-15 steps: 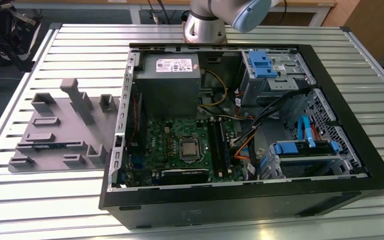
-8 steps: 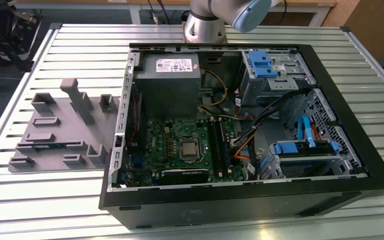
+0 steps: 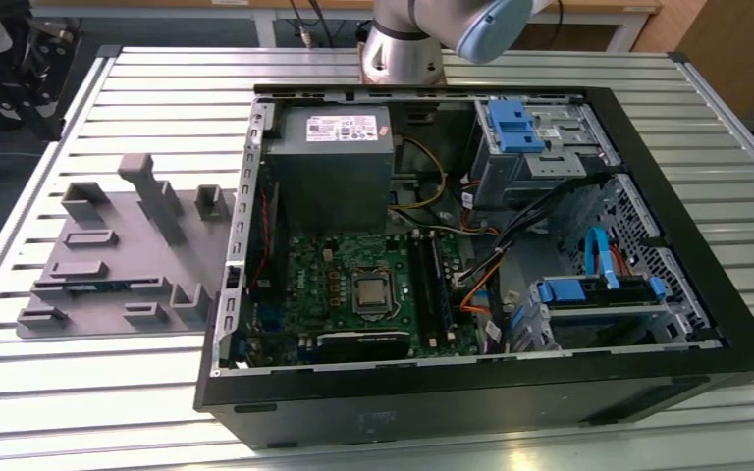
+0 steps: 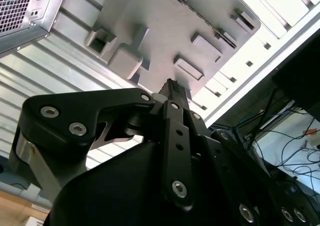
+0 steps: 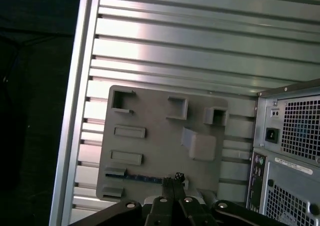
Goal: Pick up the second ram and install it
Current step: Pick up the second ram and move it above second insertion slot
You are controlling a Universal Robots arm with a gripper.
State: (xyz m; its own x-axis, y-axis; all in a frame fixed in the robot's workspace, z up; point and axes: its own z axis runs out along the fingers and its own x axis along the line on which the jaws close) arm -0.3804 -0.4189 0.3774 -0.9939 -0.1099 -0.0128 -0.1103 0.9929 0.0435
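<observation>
The second ram point(image 3: 95, 286) is a thin blue stick lying on its edge in a slot of the grey plastic tray point(image 3: 102, 245), on the exterior view's left beside the open computer case. In the first wrist view the ram point(image 5: 140, 177) runs along the tray point(image 5: 160, 121), and my gripper point(image 5: 172, 180) hangs above the tray with its tips over one end of the stick. The fingers point(image 4: 172, 94) are pressed together with nothing between them. The green motherboard point(image 3: 350, 285) with its long black slots point(image 3: 426, 285) lies inside the case.
The black case point(image 3: 482, 373) holds a grey power supply point(image 3: 329, 157), blue drive cages point(image 3: 528, 128) and loose cables point(image 3: 509, 235). The arm's base point(image 3: 403, 54) stands behind the case. The tray's upright blocks point(image 3: 154, 196) rise from the slatted metal table point(image 3: 76, 392).
</observation>
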